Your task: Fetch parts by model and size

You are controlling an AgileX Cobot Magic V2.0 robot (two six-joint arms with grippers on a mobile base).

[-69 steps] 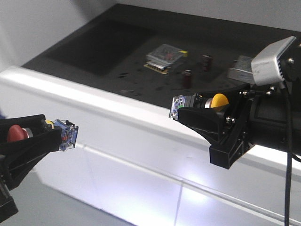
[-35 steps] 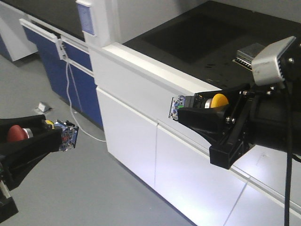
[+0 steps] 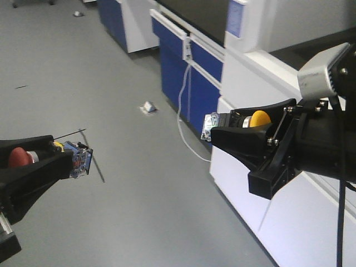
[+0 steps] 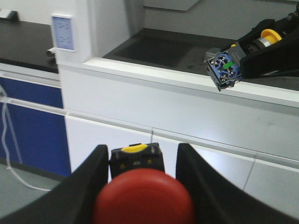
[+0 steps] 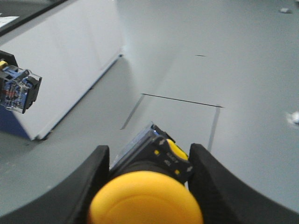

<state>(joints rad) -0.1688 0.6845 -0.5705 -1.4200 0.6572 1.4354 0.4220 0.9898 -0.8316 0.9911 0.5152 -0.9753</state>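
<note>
Red switch clamped in my left gripper, yellow switch clamped in my right gripper, both held above the floor. Pickup looks done; delivery left, I'd judge.

It looks like a lab: white and blue cabinets with black tops (up at 2 o'clock), and a gray floor.
</note>
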